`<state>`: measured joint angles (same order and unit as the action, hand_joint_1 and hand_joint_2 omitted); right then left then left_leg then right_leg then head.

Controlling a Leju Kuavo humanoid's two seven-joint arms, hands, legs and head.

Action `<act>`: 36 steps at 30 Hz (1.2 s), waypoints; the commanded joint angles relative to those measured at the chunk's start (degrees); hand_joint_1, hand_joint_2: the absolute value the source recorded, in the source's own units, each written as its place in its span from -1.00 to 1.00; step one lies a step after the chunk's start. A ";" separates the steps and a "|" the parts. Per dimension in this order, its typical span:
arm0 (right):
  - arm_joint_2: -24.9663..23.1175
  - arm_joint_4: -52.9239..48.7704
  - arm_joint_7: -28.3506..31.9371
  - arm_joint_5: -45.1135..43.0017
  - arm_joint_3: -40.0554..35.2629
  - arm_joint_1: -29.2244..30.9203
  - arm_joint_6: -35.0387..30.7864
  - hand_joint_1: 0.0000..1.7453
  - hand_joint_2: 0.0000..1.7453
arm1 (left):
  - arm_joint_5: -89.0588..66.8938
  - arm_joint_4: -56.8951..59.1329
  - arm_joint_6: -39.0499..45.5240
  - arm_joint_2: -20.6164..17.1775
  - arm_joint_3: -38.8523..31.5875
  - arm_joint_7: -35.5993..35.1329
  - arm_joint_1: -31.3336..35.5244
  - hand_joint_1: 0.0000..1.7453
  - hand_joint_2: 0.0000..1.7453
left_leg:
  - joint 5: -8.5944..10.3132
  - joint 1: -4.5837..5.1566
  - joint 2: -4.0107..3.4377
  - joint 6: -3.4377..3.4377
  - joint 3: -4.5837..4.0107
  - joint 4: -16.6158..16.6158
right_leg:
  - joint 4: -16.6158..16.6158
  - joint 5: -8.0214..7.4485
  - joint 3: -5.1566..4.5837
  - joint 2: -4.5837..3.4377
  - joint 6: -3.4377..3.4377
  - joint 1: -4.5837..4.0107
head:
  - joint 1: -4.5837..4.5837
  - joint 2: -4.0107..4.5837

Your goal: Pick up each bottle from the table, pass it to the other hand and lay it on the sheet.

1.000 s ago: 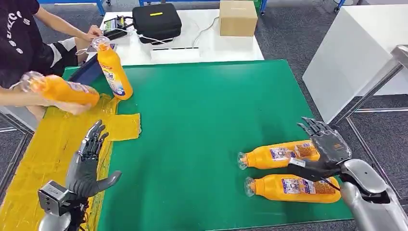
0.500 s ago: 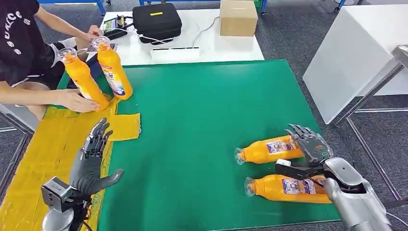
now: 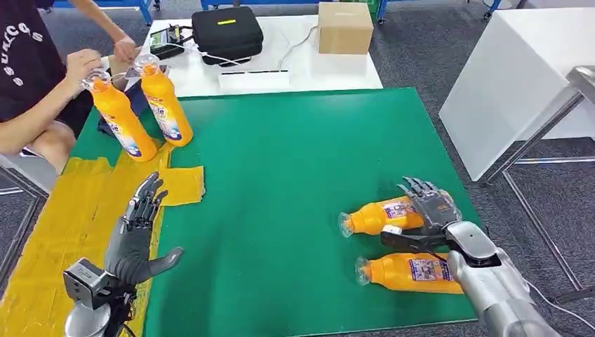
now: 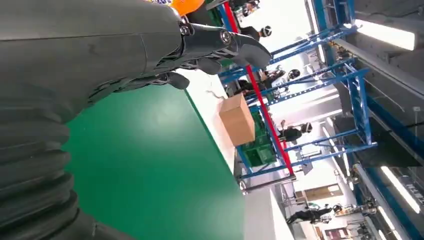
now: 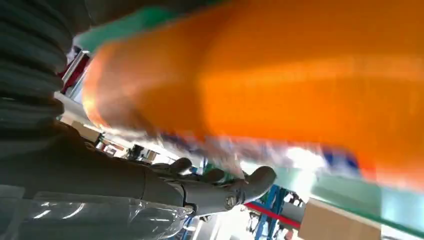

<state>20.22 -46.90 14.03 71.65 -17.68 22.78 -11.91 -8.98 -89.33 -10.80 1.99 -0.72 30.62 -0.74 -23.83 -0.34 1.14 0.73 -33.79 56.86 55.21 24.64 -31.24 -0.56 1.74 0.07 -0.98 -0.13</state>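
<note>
right hand point(image 3: 429, 208) | fingers spread over lying orange plastic bottle point(image 3: 379, 216) at 4 o'clock, grip unclear | left hand point(image 3: 137, 235) | fingers spread, empty, 8 o'clock

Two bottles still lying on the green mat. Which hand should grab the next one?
Right, probably. The right robot hand is already over the base of the farther lying bottle, fingers spread, with the nearer bottle just beside it. The left robot hand hovers open across the mat by the yellow sheet.

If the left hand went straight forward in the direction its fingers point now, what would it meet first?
Either the yellow sheet or the upright bottles, if anything: the left hand points up along the sheet's edge, toward the two upright bottles at the far end. Its height above the sheet is unclear, so it might pass over it and reach the bottles first.
</note>
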 commanded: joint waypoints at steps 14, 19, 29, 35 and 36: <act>-11.01 -6.71 -4.62 3.32 4.78 -1.86 -22.43 1.00 1.00 | 0.06 4.17 -0.02 1.39 0.93 -0.92 2.19 -1.00 1.00 | -0.06 -0.01 -0.16 -0.04 0.08 -0.03 | -0.02 0.04 0.11 -0.06 -0.02 -0.03 | 0.02 0.00; -15.92 -18.73 -0.20 -5.57 10.81 -5.63 -23.35 1.00 1.00 | -0.57 3.34 0.54 1.89 1.89 -1.43 1.87 -1.00 1.00 | -0.04 -0.03 0.03 -0.01 -0.06 0.00 | 0.03 0.10 -0.02 0.12 0.01 0.00 | 0.07 0.00; -22.55 -31.33 6.28 -18.34 15.46 -9.60 -22.22 1.00 1.00 | -1.32 2.75 1.04 2.43 2.99 -2.11 1.65 -1.00 1.00 | -0.03 -0.10 0.06 -0.01 -0.22 0.00 | 0.03 0.09 -0.11 0.10 0.00 -0.01 | 0.02 0.00; -22.40 -31.30 6.31 -18.35 15.58 -9.66 -22.27 1.00 1.00 | -1.32 2.76 1.05 2.38 2.95 -2.11 1.67 -1.00 1.00 | 0.01 -0.12 0.15 -0.01 -0.24 -0.01 | 0.00 0.06 -0.14 0.19 0.01 -0.03 | 0.02 0.00; -22.40 -31.30 6.31 -18.35 15.58 -9.66 -22.27 1.00 1.00 | -1.32 2.76 1.05 2.38 2.95 -2.11 1.67 -1.00 1.00 | -0.02 -0.11 0.14 0.00 -0.19 -0.01 | 0.00 0.09 -0.09 0.20 0.01 -0.03 | 0.02 0.00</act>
<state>-0.13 -75.61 20.28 53.61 -4.81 12.86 -34.64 -10.23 -88.54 -9.68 3.85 1.60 28.87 -0.51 -23.79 -0.47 1.31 0.73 -34.10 56.86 55.23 24.65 -31.46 -0.45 1.75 0.04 -0.96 -0.13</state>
